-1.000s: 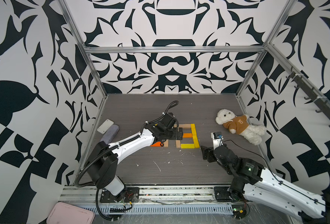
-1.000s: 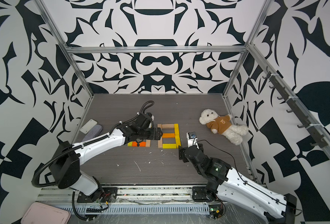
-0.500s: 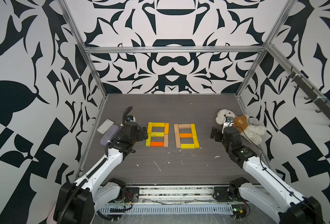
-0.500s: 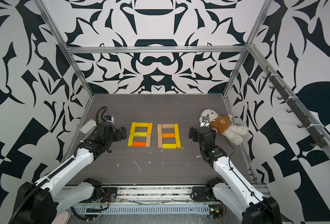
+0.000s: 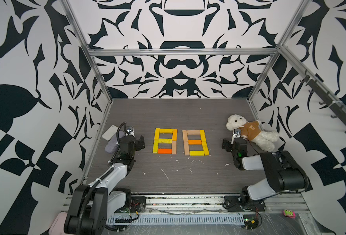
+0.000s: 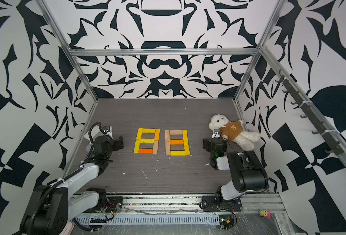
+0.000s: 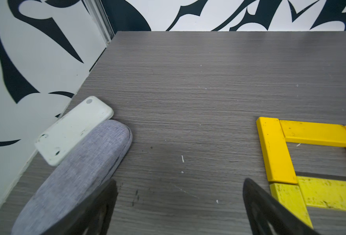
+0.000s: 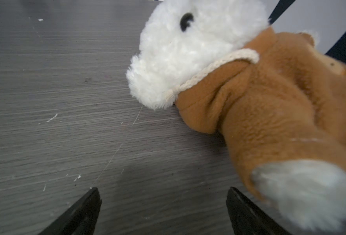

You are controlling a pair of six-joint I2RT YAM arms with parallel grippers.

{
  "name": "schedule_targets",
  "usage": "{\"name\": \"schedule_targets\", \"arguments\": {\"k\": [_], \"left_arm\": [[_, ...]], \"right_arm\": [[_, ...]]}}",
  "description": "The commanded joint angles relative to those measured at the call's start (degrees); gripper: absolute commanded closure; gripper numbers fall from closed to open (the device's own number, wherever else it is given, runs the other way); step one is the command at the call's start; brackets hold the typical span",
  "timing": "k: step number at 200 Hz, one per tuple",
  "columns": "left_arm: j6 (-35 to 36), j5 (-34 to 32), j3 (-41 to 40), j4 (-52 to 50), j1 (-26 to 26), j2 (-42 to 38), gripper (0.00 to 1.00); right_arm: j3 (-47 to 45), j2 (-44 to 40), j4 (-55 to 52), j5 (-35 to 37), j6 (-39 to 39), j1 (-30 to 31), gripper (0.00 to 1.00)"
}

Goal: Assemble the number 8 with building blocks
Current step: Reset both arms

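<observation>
Left gripper (image 7: 180,183) of mine was spread, empty, near building blocks (image 5: 164,140); right gripper (image 8: 163,189) same, beside plush bear (image 5: 249,132).

Left tool (image 5: 142,142), right tool (image 5: 224,144) aside (retracted)

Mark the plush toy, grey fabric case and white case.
plush toy (image 5: 251,131): a top view, brown hoodie.
grey fabric case (image 7: 80,162): left wrist view, cloth top.
white case (image 7: 74,128): left wrist view, flat face.

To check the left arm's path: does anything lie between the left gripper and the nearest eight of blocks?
Nothing visible does: only bare table lies between the left gripper and that eight of blocks.
</observation>
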Motion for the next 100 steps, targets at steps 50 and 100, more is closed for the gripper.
{"name": "schedule_targets", "arguments": {"k": [50,100], "left_arm": [[4.57,9.49,-4.17,44.14,4.16,26.00,0.01],[1.41,17.85,4.44,21.65,8.40,22.60,0.01]], "right_arm": [[3.93,-0.61,4.23,-4.45,-2.31,-0.21,0.01],[4.61,-0.11,3.62,-6.88,-3.15,-0.22,0.01]]}}
